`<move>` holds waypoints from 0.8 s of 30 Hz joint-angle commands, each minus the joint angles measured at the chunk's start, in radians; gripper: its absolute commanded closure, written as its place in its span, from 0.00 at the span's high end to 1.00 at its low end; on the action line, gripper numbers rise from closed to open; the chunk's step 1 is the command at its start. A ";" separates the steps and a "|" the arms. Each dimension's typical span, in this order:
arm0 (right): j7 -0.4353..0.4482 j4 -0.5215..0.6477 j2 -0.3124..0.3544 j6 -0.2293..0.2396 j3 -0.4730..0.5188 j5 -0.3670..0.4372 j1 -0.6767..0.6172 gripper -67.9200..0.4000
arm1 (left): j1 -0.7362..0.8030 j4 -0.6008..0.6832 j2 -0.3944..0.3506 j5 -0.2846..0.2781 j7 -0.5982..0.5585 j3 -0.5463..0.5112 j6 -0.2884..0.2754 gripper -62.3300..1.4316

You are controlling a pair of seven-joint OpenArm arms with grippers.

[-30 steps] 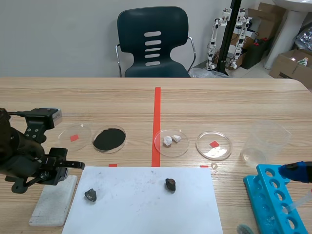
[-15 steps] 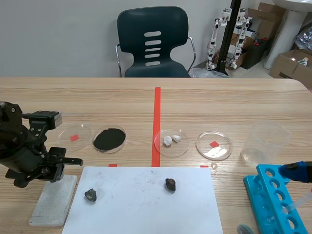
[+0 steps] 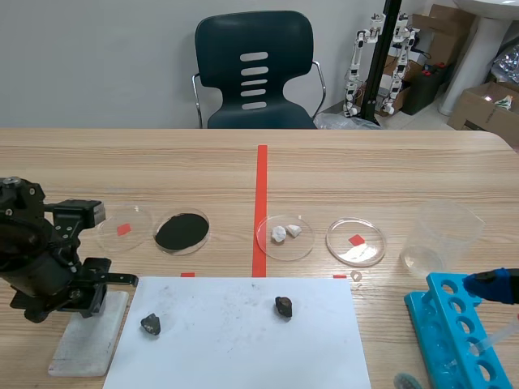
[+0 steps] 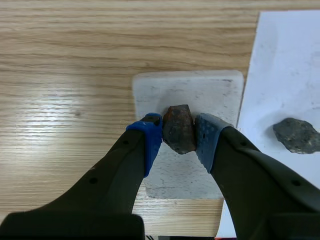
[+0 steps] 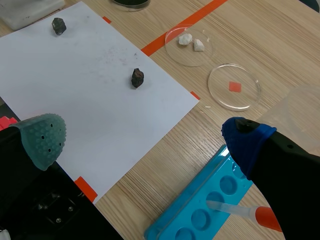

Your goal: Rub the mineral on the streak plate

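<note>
My left gripper (image 4: 178,134) is shut on a dark reddish-brown mineral (image 4: 179,128), held right over the white streak plate (image 4: 190,95). In the scene view that gripper (image 3: 87,297) hangs over the far end of the streak plate (image 3: 85,344) at the table's front left. Two other dark minerals (image 3: 151,324) (image 3: 283,305) lie on the white paper sheet (image 3: 235,348). My right gripper (image 5: 144,137) stands open near the blue tube rack, to the right of the paper, with nothing between its fingers; only its blue pad (image 3: 491,285) shows in the scene view.
Behind the paper stand a dish with a red mark (image 3: 124,227), a dish of black powder (image 3: 182,232), a dish with white pieces (image 3: 285,237) and another dish (image 3: 355,241). A clear beaker (image 3: 438,235) and a blue tube rack (image 3: 454,340) are at the right.
The left arm has drawn back toward the table's front, bringing its gripper and the mineral lower over the streak plate. The right arm has not moved.
</note>
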 commanded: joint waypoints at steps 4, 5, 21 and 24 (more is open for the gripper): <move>0.019 0.014 0.000 0.003 -0.003 0.011 -0.002 1.00 | -0.011 0.021 -0.002 -0.010 -0.013 0.019 -0.002 0.20; 0.019 0.014 0.000 0.003 -0.003 0.011 -0.002 1.00 | -0.011 0.021 -0.001 -0.010 -0.018 0.019 -0.001 0.20; 0.019 0.014 0.000 0.003 -0.003 0.011 -0.002 1.00 | -0.011 0.013 0.000 -0.163 -0.082 0.019 -0.013 0.20; 0.019 0.014 0.000 0.003 -0.003 0.011 -0.002 1.00 | -0.010 0.013 -0.001 -0.130 -0.079 0.019 -0.012 0.20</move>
